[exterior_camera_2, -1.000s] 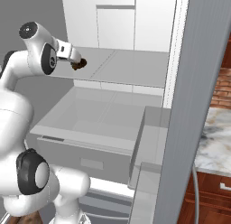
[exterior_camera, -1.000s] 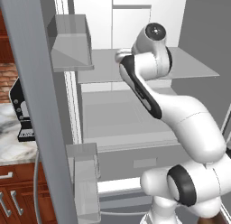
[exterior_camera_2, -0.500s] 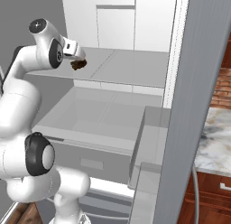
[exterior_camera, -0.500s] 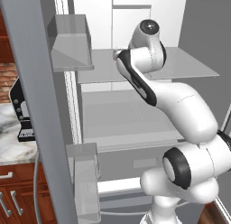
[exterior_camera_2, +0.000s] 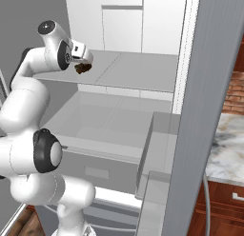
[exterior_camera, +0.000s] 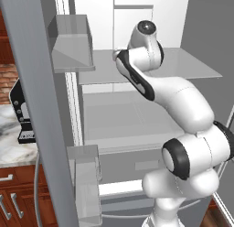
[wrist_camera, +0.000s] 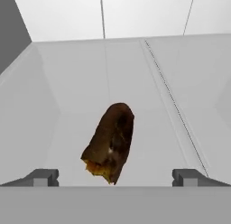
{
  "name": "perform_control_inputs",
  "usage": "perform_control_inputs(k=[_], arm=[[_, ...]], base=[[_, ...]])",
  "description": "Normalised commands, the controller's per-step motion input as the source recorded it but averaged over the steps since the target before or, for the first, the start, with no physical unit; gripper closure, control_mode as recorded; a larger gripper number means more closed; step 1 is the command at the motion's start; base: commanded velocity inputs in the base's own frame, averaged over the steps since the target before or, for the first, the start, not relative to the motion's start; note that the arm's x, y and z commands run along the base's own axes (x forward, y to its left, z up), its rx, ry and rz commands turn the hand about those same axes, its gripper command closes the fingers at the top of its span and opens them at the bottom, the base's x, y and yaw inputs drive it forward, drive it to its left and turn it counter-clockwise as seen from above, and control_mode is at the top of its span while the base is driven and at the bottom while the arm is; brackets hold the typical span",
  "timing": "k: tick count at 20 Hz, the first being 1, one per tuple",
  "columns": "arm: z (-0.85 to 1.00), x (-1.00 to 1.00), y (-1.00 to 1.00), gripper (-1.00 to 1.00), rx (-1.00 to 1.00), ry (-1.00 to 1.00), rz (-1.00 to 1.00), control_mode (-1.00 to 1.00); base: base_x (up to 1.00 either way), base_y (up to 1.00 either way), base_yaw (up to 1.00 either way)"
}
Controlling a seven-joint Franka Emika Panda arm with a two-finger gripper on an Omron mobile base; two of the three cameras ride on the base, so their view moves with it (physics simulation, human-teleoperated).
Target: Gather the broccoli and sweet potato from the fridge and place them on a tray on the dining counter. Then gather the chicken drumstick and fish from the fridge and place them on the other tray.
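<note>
You are looking into an open fridge [exterior_camera_2: 143, 44]. Your arm [exterior_camera: 173, 93] reaches up to the grey shelf [exterior_camera_2: 128, 73]. The gripper [wrist_camera: 115, 177] stands wide open, holding nothing. A brown, oblong sweet potato [wrist_camera: 109, 144] lies on the shelf just ahead of the fingertips [wrist_camera: 43, 176], between them and not touching. In the right base view it sits beside the hand, at the shelf's left end.
</note>
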Motion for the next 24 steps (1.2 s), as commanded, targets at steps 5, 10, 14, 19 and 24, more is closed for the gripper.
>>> perform_control_inputs(k=[5,10,14,19,24], arm=[[-0.01,0.20,0.12,-1.00,0.00,0.08,-0.04,-1.00],[-0.04,0.14,0.17,-1.00,0.00,0.07,-0.10,-1.00],[-0.03,0.16,0.06,-1.00,0.00,0.08,-0.10,-1.00],[-0.08,0.13,0.00,-1.00,0.00,0.08,-0.05,-1.00],[-0.14,0.09,0.00,-1.00,0.00,0.06,-0.02,-1.00]], base=[[0.00,0.00,0.00],[0.00,0.00,0.00],[0.00,0.00,0.00],[0.00,0.00,0.00],[0.00,0.00,0.00]])
